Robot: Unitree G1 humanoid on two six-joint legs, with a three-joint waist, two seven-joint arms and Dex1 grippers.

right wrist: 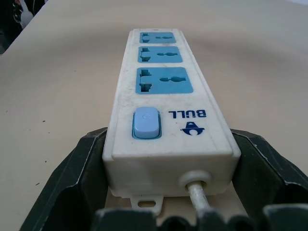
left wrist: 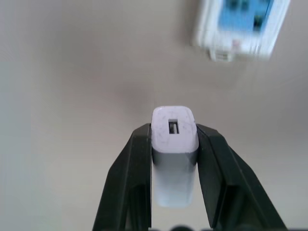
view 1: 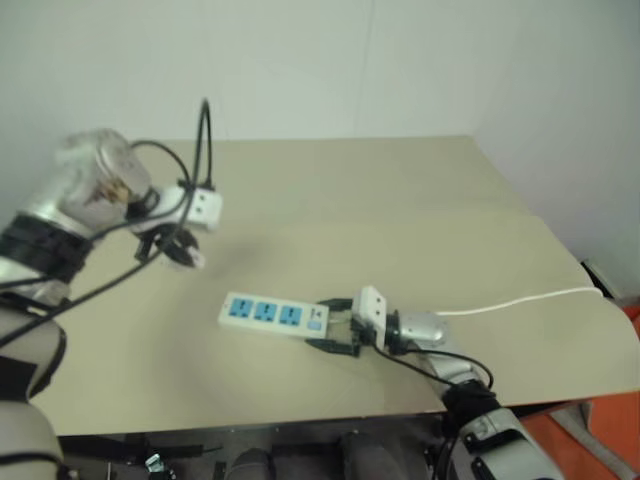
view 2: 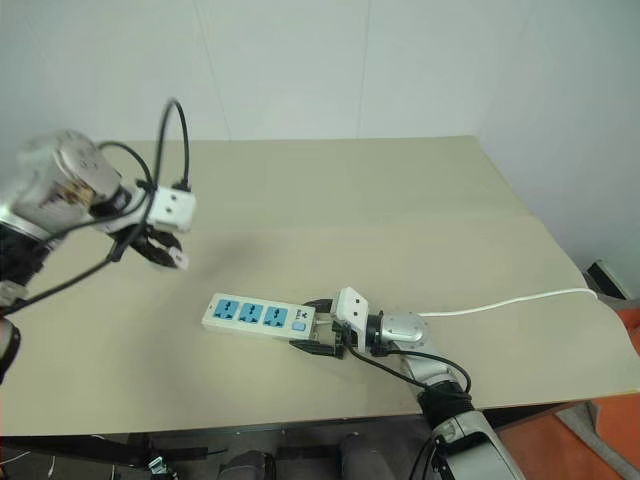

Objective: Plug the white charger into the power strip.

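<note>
I have the left gripper [left wrist: 174, 144] raised above the table [view 1: 420, 200], fingers clamped on the white charger [left wrist: 174, 159]. Right of it, the power strip [view 1: 274, 314] lies flat, its switch end between my right gripper's [view 1: 335, 325] spread fingers.

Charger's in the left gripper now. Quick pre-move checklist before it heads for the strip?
1. White charger clamped in left gripper: ok.
2. Power strip flat on table: ok.
3. Right gripper bracketing the strip's switch end: ok.
4. All three blue sockets unoccupied: ok.
5. Charger prongs lined up with a socket: cannot tell.
6. Charger above a socket: not ok, off to the side.
</note>
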